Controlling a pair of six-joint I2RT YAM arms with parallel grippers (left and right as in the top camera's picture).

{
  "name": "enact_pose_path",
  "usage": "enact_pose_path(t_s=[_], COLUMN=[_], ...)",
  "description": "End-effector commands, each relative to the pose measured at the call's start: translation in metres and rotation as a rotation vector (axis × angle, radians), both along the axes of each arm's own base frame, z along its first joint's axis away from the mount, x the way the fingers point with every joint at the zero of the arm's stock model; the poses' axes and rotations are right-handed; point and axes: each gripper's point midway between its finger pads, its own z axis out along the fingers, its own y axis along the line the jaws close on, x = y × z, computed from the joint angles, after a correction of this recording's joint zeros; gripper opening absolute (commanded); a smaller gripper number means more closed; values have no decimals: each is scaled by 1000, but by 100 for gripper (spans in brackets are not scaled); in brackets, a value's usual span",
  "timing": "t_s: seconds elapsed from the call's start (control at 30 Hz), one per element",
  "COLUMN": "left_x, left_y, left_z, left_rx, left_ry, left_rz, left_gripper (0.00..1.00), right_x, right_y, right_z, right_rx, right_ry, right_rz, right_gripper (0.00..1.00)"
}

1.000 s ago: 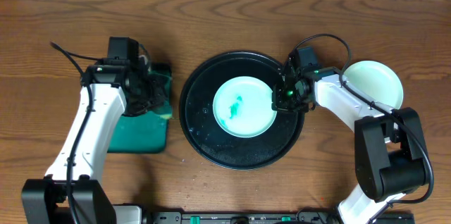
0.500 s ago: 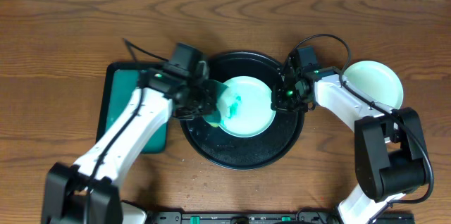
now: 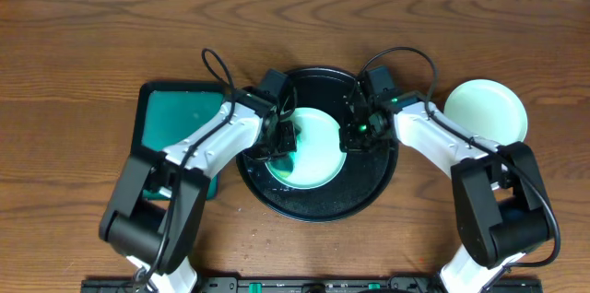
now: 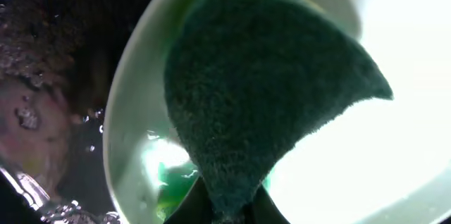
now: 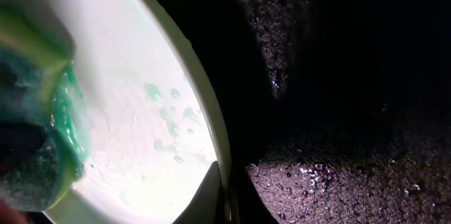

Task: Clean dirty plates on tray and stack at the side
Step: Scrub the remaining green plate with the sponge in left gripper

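Round mint plate (image 3: 318, 155) flat in the middle of the black tray (image 3: 313, 205), left jaws closed on a green sponge (image 4: 261, 90) pressed to its left side, right jaws clamped on its right rim, second plate (image 3: 487, 111) flat on the surface (image 3: 92, 35) beside the tray

The table (image 3: 74, 35) is brown wood with a clear grain and a low sheen. The round black tray (image 3: 313, 203) looks like glossy plastic. In the right wrist view its floor is wet, beaded with fine glittering droplets. The mint plate (image 3: 318, 157) on it is smooth and shiny, with wet green smears and spots on its face. The sponge (image 4: 261, 90) shows a rough, fibrous dark green scouring face, with softer yellow-green foam seen from the right wrist. Towards the table's left edge, the teal tray (image 3: 175, 118) is smooth plastic. Near the right edge, the second plate (image 3: 487, 111) is pale and smooth. The left arm (image 3: 207, 141) and right arm (image 3: 433, 136) have smooth white plastic shells and black joints.
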Motion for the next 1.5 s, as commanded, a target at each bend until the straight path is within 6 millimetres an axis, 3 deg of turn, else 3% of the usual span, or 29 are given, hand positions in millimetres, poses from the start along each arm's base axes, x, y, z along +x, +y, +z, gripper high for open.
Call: enact_pose_path(t_s=[0.0, 0.17, 0.5, 0.6, 0.73, 0.93, 1.07, 1.27, 1.47], left_x=[4, -18, -54, -53, -25, 28, 49, 58, 60], left_y=[-2, -36, -98, -102, -111, -66, -14, 58, 99], left_z=[-16, -24, -4, -4, -3, -24, -33, -33, -29], left_rx=[15, -134, -359, -366, -387, -129, 109, 378, 492], left_ry=[38, 144, 209, 203, 77, -124, -206, -224, -205], left_rz=[41, -36, -204, -197, -191, -60, 19, 95, 127], left_gripper=[7, 7, 7, 7, 7, 7, 7, 7, 7], right_x=[-6, -6, -6, -5, -6, -9, -12, -12, -12], right_y=[8, 8, 8, 8, 8, 7, 6, 5, 5], right_z=[-1, -1, -1, -1, -1, -1, -2, -2, -2], right_rx=[27, 27, 27, 27, 28, 22, 18, 17, 16], right_ry=[19, 19, 22, 22, 27, 42, 57, 59, 59], right_rz=[13, 13, 6, 6, -4, -5, -11, -11, -11], right_gripper=[1, 1, 1, 1, 1, 1, 1, 1, 1])
